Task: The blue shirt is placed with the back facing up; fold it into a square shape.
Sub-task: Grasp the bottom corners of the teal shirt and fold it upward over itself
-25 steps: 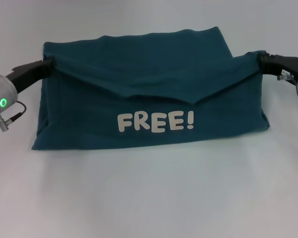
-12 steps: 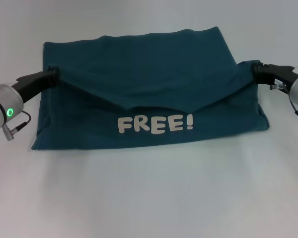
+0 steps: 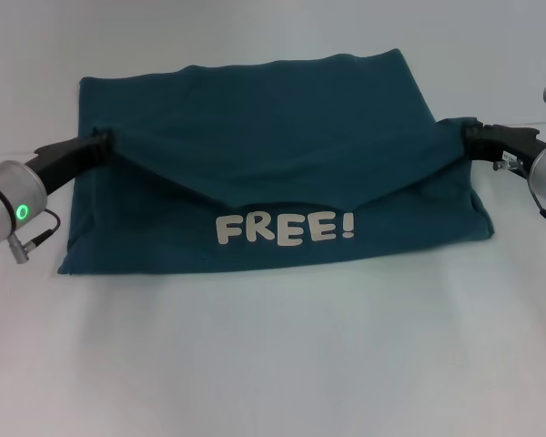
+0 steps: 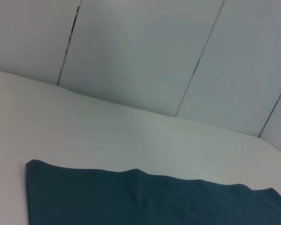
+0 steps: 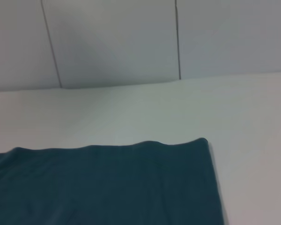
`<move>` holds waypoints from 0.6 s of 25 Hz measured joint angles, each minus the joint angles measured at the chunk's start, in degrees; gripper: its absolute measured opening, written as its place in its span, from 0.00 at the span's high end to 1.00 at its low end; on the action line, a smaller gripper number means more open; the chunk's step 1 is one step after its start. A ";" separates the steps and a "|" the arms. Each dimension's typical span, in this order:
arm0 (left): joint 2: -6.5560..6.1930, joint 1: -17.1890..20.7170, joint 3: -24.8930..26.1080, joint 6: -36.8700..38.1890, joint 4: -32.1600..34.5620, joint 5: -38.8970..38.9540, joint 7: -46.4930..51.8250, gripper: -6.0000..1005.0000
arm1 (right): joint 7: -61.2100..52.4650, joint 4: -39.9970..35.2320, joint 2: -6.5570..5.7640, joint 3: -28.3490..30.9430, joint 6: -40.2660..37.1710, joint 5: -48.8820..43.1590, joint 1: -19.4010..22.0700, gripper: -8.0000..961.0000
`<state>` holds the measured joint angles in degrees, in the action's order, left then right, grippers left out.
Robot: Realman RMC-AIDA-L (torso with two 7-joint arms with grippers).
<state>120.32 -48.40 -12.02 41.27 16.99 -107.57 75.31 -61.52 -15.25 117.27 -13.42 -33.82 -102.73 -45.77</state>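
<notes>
The blue shirt [image 3: 273, 118] lies on the white table, folded into a wide band with white "FREE!" lettering [image 3: 285, 226] showing on its near part. A fold of cloth sags in a shallow V between the two grippers. My left gripper [image 3: 100, 141] is shut on the shirt's left edge. At the right edge my right gripper [image 3: 462, 132] is shut on the cloth as well. The wrist views show only the far flat part of the blue shirt [image 4: 154, 199] [image 5: 107, 183], with no fingers in them.
The white table [image 3: 273, 355] runs wide in front of the shirt. Behind it a pale panelled wall [image 4: 145, 51] rises from the table's far edge.
Both grippers have moved a little inward and downward with the shirt's edges, lowering the held fold toward the cloth below. The lettering has not moved.
</notes>
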 joint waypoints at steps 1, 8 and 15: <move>0.24 0.02 -0.04 0.01 0.02 0.00 -0.29 0.97 | 0.01 -0.01 0.06 0.00 0.42 0.00 -0.05 0.85; 0.96 0.16 -0.10 0.08 0.37 -0.01 -1.90 0.90 | 0.78 -0.02 0.46 -1.57 0.99 -0.11 -0.10 0.84; 0.77 0.75 0.48 -0.04 1.67 0.12 -1.64 0.60 | 0.91 -1.84 0.78 -1.57 1.02 1.22 0.39 0.65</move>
<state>121.09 -47.66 -11.54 41.23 18.65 -107.45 73.67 -60.61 -17.09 118.05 -14.99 -32.81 -101.51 -45.38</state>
